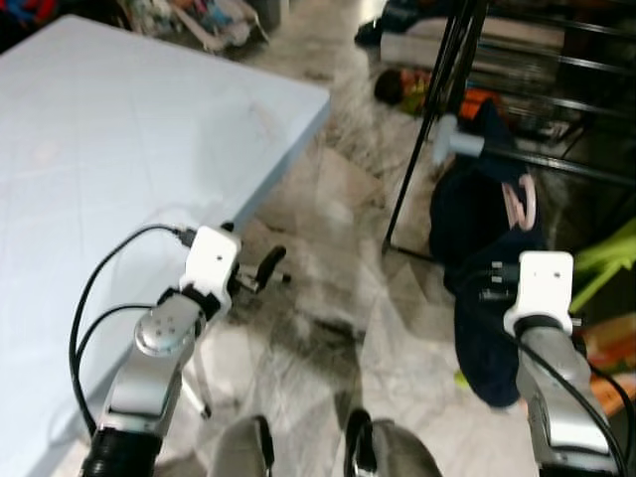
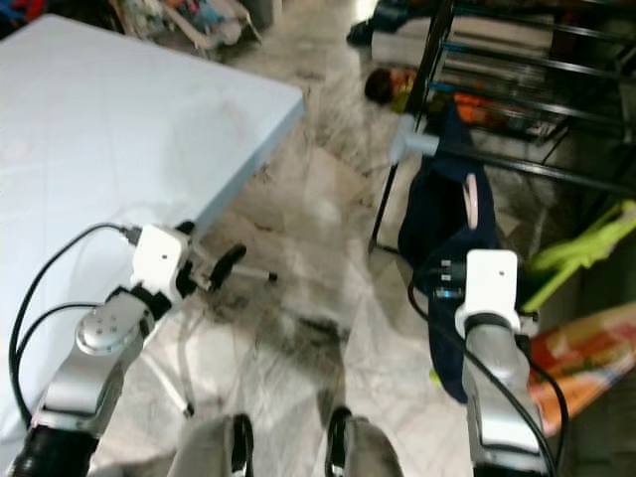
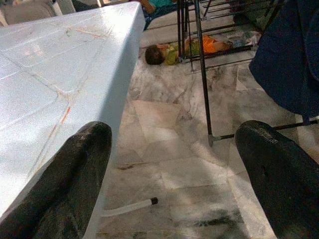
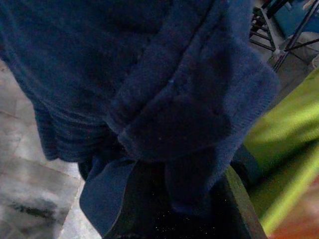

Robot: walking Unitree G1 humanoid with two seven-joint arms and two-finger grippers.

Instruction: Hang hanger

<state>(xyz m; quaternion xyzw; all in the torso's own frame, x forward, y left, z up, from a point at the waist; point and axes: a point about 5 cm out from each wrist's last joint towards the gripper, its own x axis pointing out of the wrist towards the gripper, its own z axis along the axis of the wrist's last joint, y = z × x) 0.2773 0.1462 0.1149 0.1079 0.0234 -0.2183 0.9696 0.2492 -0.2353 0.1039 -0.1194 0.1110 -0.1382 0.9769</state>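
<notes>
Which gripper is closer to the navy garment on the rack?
Right. The right gripper is pressed into the navy garment; the left gripper hangs open beside the table, well apart.

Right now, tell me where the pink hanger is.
The pink hanger is on the robot's right, hooked through the navy garment beside the black drying rack, just above the right gripper.

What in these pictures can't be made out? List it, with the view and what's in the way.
- Right gripper: open or shut is hidden in the right wrist view by the navy garment draped over it.
- Pink hanger: in the eye views the garment covers most of it.
- Drying rack: its top is cut off by the upper edge.
- Bright clutter behind the table: too blurred to identify.
</notes>
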